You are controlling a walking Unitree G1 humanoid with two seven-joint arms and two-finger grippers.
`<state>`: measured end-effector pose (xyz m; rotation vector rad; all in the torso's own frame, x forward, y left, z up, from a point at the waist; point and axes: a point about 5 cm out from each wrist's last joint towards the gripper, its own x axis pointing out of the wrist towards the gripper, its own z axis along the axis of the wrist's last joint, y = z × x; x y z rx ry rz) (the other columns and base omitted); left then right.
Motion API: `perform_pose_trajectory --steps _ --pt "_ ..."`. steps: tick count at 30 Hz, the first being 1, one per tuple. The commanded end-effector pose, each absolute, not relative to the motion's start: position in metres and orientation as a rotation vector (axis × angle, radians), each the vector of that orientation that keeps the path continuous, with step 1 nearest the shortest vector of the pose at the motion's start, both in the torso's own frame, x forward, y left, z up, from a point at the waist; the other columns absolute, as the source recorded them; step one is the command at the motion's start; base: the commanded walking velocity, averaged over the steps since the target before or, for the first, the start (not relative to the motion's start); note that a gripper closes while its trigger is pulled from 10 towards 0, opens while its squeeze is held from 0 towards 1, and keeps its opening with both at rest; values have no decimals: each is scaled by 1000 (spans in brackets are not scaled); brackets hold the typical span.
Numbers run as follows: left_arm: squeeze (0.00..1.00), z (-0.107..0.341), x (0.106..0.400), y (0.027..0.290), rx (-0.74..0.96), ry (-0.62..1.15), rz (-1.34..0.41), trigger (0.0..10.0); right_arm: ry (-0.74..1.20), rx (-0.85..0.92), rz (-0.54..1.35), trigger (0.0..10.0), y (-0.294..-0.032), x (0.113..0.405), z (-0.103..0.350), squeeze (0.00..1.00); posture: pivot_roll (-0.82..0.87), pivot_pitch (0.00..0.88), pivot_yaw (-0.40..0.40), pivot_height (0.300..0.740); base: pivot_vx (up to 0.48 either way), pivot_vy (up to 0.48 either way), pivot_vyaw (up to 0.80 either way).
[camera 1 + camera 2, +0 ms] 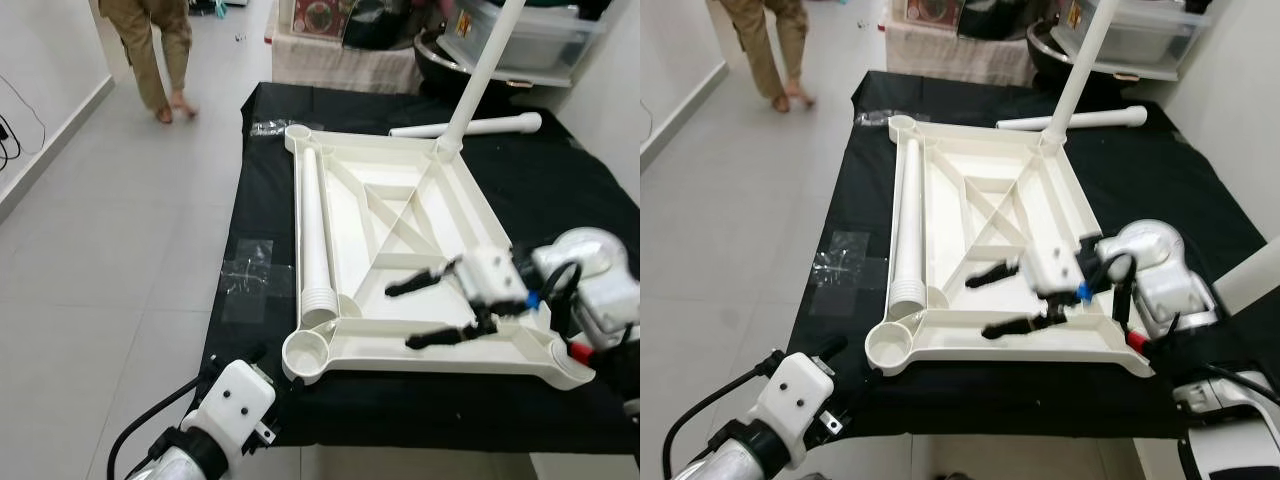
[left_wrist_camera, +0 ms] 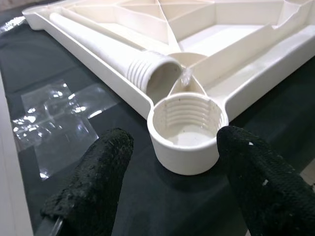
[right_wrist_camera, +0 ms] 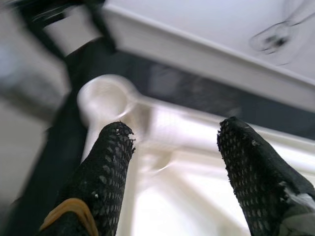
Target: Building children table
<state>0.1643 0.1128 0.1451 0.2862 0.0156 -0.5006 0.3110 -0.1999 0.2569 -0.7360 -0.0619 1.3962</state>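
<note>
A cream plastic tabletop (image 1: 420,357) lies upside down on a black cloth (image 1: 560,170). One white leg (image 1: 478,75) stands screwed into its far right corner. A second leg (image 1: 315,240) lies inside the tabletop along its left rim. A third leg (image 1: 470,127) rests on the cloth beyond it. My right gripper (image 1: 400,317) hovers open over the near part of the tabletop, holding nothing. My left gripper (image 2: 176,135) is open just short of the empty near-left threaded socket (image 2: 189,147), one finger to each side and not touching it.
A person (image 1: 150,50) stands on the tiled floor at the far left. Clear tape (image 1: 248,275) is stuck on the cloth left of the tabletop. Boxes and a clear plastic bin (image 1: 530,35) crowd the back. The cloth's near edge lies close to me.
</note>
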Motion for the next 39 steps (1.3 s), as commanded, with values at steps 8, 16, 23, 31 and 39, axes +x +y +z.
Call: perform_pose_trajectory --steps 8,16,23,31,39 --pt "0 148 169 115 264 11 -472 10000 -109 -563 836 10000 -166 329 231 0 44 124 -100 740 0 0 0" --pt "0 149 172 118 237 21 -449 10000 -169 -537 587 10000 -154 313 210 0 58 136 -109 740 0 0 0" --pt "0 145 169 116 207 43 -463 10000 -136 -487 484 10000 -148 291 188 0 54 136 -96 740 0 0 0" --pt "0 138 170 114 189 62 -468 10000 -53 -374 444 10000 -136 289 171 0 67 108 -105 740 0 113 0" --pt "0 135 166 110 213 65 -495 10000 -18 -332 376 10000 -128 293 167 0 72 72 -109 740 0 173 0"
